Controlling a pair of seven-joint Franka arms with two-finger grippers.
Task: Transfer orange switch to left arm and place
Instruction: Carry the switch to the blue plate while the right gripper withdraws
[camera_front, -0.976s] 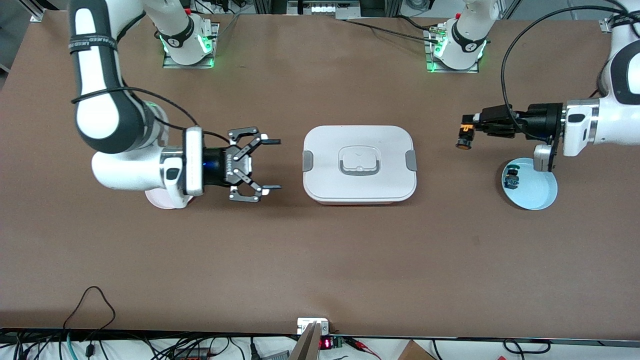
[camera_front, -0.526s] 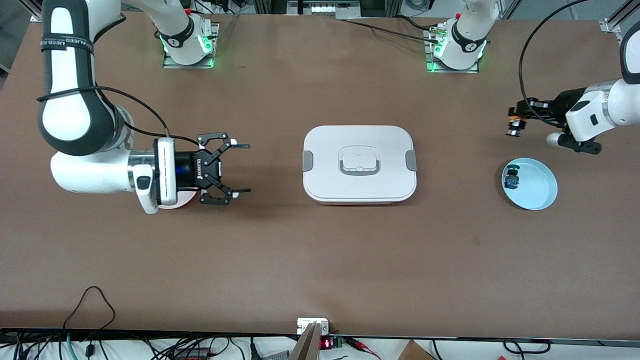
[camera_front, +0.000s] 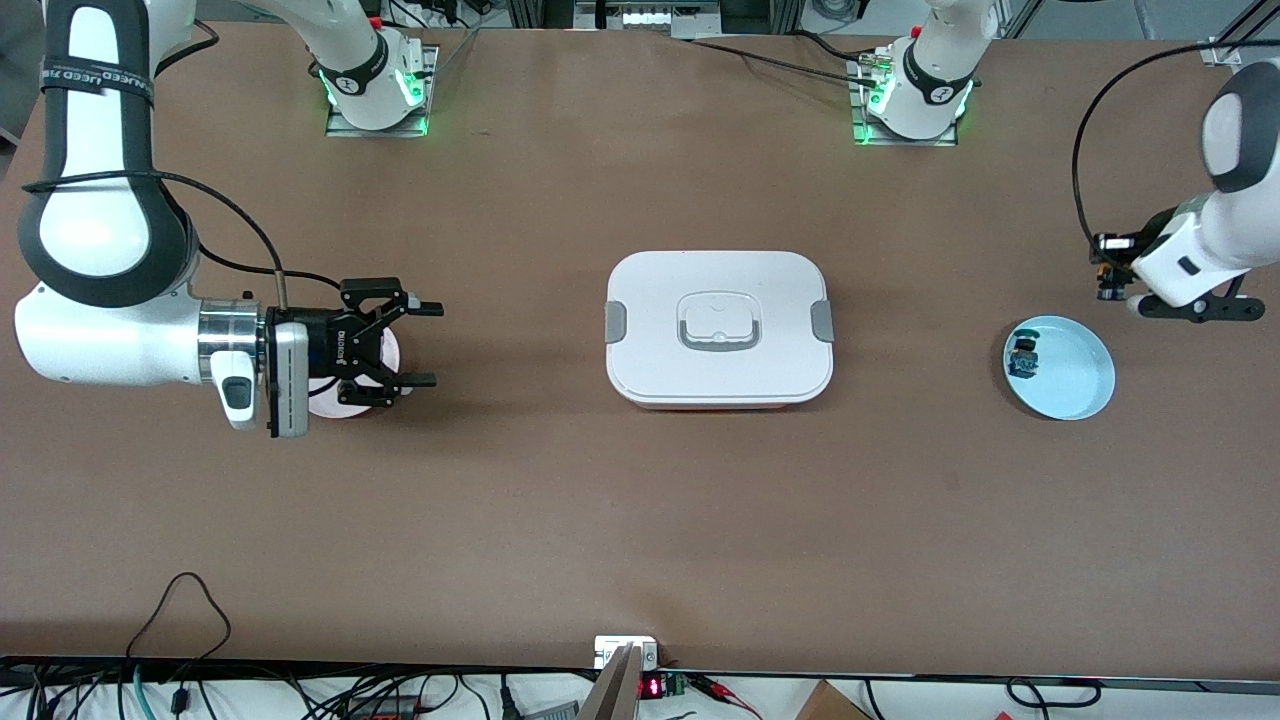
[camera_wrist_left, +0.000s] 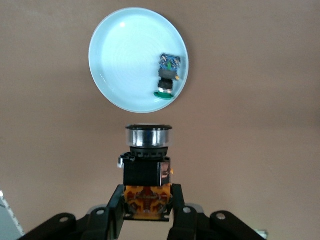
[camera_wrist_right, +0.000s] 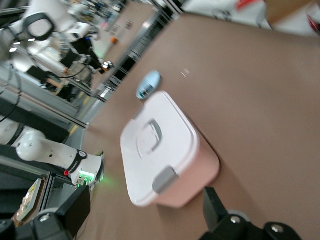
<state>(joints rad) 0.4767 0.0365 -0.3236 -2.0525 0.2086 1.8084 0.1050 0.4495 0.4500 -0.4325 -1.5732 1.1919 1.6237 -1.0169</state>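
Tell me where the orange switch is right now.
The orange switch is clamped in the left gripper, held in the air at the left arm's end of the table, just off the light blue plate that holds the blue-and-teal switch.

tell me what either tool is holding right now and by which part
The left tool grips the orange switch by its orange block end, cap pointing away. The right tool is open and holds nothing.

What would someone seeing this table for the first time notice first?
Probably the large white lidded box at the table's middle. At the left arm's end, the left gripper is shut on the small orange-bodied switch in the air beside a pale blue round plate. The right gripper hangs open over a pink round plate.
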